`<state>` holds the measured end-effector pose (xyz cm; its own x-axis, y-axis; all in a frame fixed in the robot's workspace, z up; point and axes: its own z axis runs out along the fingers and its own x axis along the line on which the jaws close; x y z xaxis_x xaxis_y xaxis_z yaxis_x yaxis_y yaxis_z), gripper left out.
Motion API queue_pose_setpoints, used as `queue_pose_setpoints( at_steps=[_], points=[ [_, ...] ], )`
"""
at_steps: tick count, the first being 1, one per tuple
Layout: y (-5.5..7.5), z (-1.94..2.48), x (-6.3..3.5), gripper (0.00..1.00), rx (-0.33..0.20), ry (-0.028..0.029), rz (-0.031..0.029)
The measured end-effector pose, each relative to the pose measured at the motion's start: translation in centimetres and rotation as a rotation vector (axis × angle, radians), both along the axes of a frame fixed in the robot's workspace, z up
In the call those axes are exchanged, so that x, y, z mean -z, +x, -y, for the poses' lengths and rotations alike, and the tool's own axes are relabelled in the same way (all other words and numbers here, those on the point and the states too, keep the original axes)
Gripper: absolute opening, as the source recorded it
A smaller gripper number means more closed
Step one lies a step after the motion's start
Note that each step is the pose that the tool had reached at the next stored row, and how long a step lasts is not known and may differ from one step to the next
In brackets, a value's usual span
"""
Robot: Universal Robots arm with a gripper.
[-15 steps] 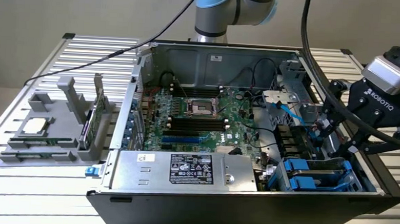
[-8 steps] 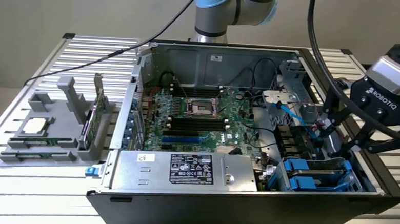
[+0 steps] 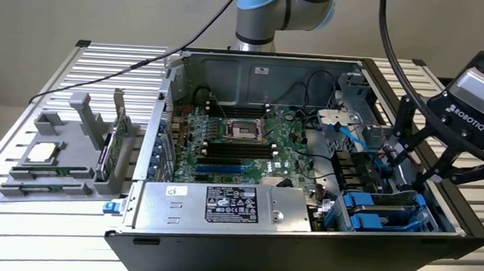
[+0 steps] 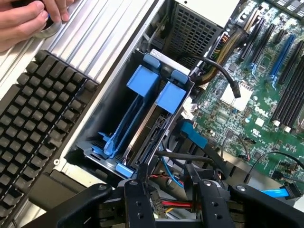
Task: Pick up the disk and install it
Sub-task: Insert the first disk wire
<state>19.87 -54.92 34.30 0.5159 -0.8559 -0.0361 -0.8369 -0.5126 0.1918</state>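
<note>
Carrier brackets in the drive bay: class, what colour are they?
The carrier brackets are bright blue, clearest in the wrist view.

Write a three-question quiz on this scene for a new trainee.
1. True or false: the gripper is clamped on a blue drive carrier.
2. The gripper hangs nearest to: A the drive cage; B the grey parts holder; C the labelled power supply.
3. In the wrist view, what black thing lies on the table beside the computer case?
Key: 1 false, its jaws stand open and empty. 2 A. 3 a keyboard.
</note>
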Motion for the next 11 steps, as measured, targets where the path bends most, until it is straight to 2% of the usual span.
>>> queue_pose_setpoints(
  at_steps=[5, 11],
  points=[
    [0.0, -0.01, -0.27, 0.44, -0.043, 0.0001, 0.0118],
    [0.0, -0.04, -0.86, 0.44, -0.081, -0.001, 0.0232]
  ],
)
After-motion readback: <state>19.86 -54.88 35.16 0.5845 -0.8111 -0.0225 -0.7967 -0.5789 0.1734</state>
